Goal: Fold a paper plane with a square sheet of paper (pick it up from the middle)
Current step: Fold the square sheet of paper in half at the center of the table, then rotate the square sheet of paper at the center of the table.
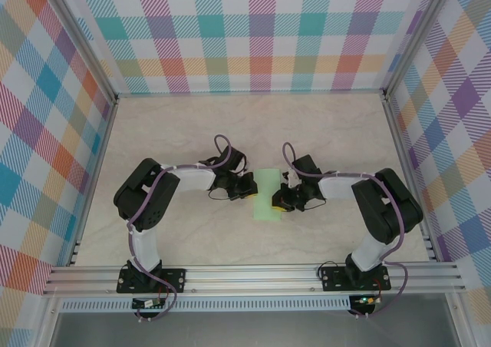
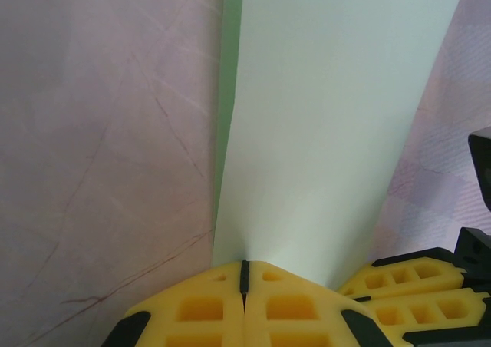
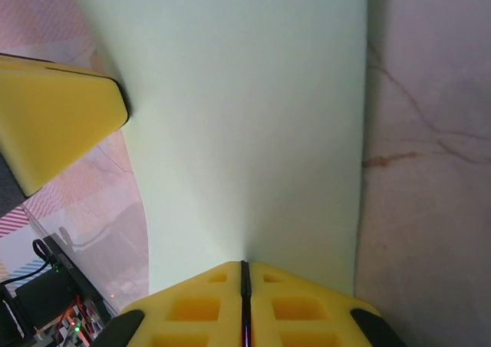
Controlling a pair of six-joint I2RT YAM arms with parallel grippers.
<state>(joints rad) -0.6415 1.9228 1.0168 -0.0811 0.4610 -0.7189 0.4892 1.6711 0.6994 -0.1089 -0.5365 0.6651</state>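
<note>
The square sheet of paper [image 1: 268, 193] is pale mint green and shows as a narrow upright rectangle at mid-table between both arms. My left gripper [image 1: 249, 187] is shut on its left edge. In the left wrist view the yellow fingertips [image 2: 222, 285] meet, and the sheet [image 2: 330, 132] runs out from between them, a darker green layer [image 2: 227, 94] showing along its left side. My right gripper [image 1: 278, 199] is shut near the right edge; its closed gripper [image 3: 245, 274] slides over the sheet [image 3: 245, 117]. The paper plane is out of view.
The pale marbled tabletop [image 1: 192, 132] is walled by checked panels [image 1: 261, 32] with aluminium posts. A metal rail [image 1: 253, 274] runs along the near edge and carries both arm bases. The left gripper's yellow finger [image 3: 54, 124] lies close beside the sheet in the right wrist view.
</note>
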